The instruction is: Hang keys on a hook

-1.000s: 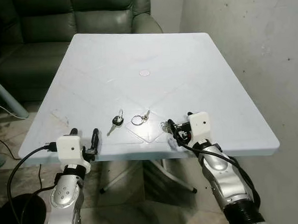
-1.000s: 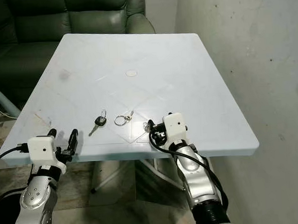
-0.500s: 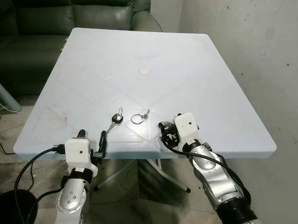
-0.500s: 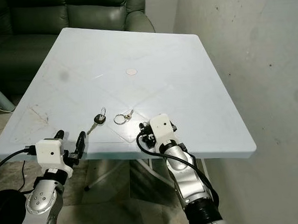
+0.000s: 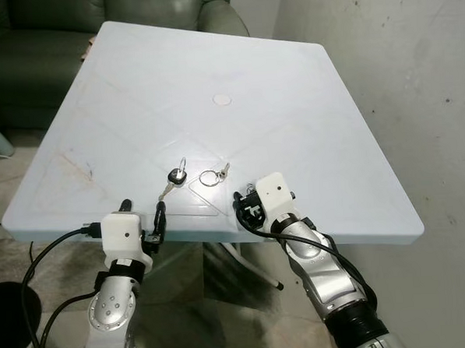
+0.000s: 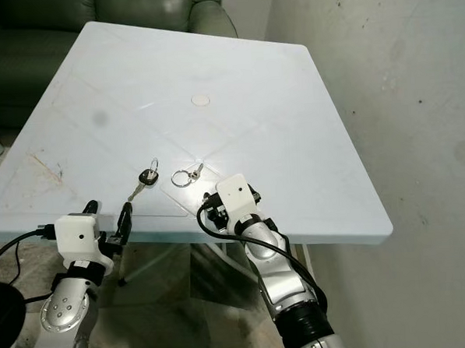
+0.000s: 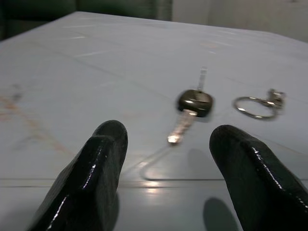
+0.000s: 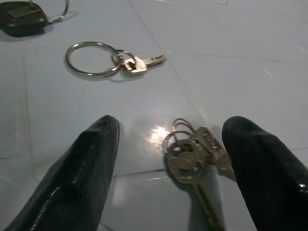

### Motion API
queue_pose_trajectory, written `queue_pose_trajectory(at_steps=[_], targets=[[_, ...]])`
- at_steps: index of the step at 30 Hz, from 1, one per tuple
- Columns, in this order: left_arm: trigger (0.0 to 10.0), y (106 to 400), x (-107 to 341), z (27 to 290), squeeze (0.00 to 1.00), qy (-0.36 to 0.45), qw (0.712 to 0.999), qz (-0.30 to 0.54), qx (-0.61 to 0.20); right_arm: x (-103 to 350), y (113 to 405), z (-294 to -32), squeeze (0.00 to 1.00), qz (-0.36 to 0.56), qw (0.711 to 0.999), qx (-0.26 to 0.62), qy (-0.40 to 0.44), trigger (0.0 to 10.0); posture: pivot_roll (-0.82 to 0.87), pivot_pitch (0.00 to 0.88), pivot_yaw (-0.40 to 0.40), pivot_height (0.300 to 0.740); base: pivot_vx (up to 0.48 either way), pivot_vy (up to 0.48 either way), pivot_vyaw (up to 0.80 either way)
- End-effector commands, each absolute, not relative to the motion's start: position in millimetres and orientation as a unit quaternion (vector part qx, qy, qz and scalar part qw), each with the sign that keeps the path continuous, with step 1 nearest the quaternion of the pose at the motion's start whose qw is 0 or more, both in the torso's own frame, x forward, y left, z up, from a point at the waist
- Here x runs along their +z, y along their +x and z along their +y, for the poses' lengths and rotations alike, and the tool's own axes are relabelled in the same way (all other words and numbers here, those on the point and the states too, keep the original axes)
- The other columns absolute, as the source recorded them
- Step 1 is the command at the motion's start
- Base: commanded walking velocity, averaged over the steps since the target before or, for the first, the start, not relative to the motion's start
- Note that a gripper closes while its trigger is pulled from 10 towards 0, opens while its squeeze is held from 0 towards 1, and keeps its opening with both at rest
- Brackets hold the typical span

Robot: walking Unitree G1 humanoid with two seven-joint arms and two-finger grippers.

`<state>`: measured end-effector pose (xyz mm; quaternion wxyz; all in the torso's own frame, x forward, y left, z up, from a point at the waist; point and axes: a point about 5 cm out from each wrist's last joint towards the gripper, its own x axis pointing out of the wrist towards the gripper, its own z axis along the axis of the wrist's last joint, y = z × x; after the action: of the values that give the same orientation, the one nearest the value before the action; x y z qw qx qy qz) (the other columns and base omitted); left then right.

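Right wrist view: right gripper fingers apart around brass key bunch (lying on white table); left gripper spread before black-headed key.

I see a pale blue table | small round cap mid-table, nearer its far edge | dark green sofa beyond its far edge | black cable below its near-left corner | grey wall along its right edge
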<state>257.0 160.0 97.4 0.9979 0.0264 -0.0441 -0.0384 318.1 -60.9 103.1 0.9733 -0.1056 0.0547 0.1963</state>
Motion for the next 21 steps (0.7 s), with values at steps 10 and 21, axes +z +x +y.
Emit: queue_pose_trajectory(at_steps=[10, 21], targets=[[10.0, 252.4, 96.8, 153.3, 0.0, 0.024, 0.998, -0.039, -0.041, 115.0, 326.2, -57.5, 0.0, 0.051, 0.979, 0.172, -0.094, 0.0, 0.01, 0.173, -0.179, 0.74, 0.0, 0.0, 0.0], [10.0, 251.5, 97.0, 153.7, 0.0, 0.025, 0.998, -0.04, -0.035, 111.3, 329.3, -58.8, 0.0, 0.077, 0.981, 0.155, -0.082, 0.0, 0.01, 0.178, -0.181, 0.74, 0.0, 0.0, 0.0]])
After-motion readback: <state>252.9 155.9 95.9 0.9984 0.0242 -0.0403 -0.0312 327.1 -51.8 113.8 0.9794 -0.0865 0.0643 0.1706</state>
